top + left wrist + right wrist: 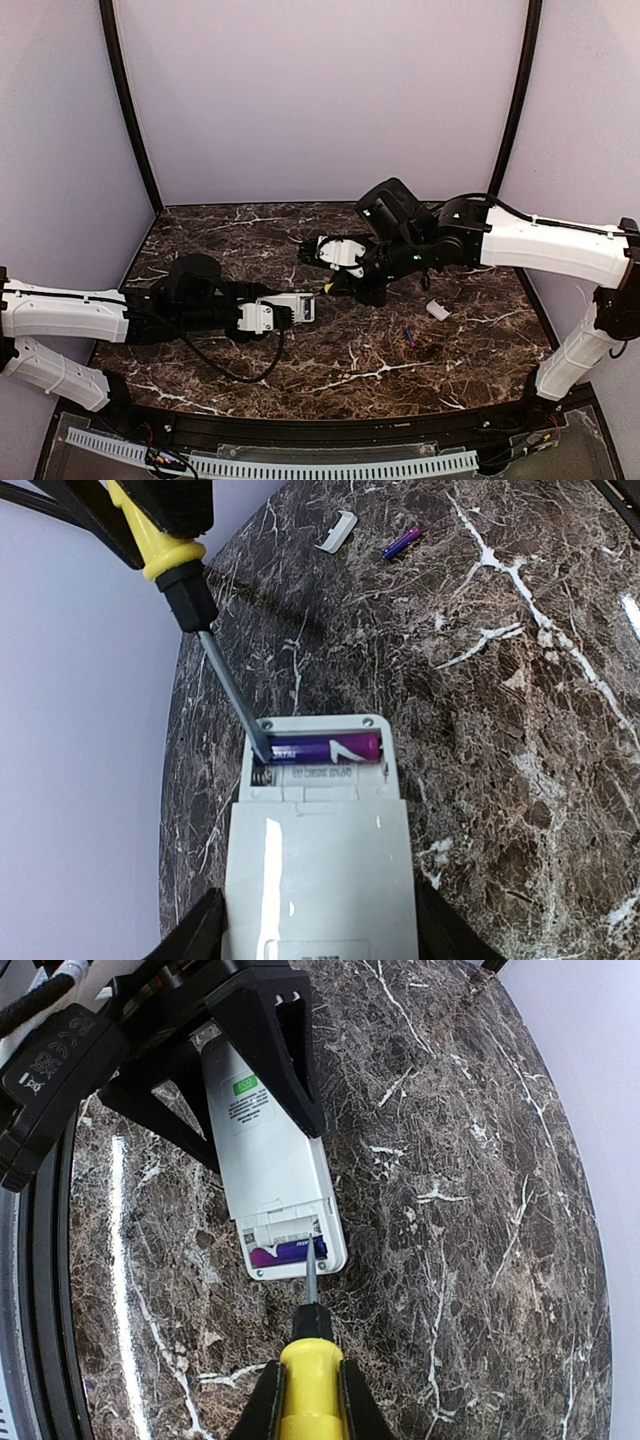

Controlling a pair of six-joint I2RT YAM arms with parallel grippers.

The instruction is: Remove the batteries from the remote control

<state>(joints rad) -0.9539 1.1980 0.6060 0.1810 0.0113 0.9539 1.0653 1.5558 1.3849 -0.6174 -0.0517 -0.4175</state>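
— Toward the left of the surface (520, 730), how is the remote control (315, 850) held?
— Back up, it is pinched along both long edges by the left pincer (318, 935); its compartment is uncovered, one battery (325, 749) seated inside.
— And the right pincer (310, 1400)?
— It is clamped on the yellow handle of the screwdriver (165, 548), whose tip is set at that battery's end. A second battery (401, 543) is seen loose beside the white cover (337, 532)
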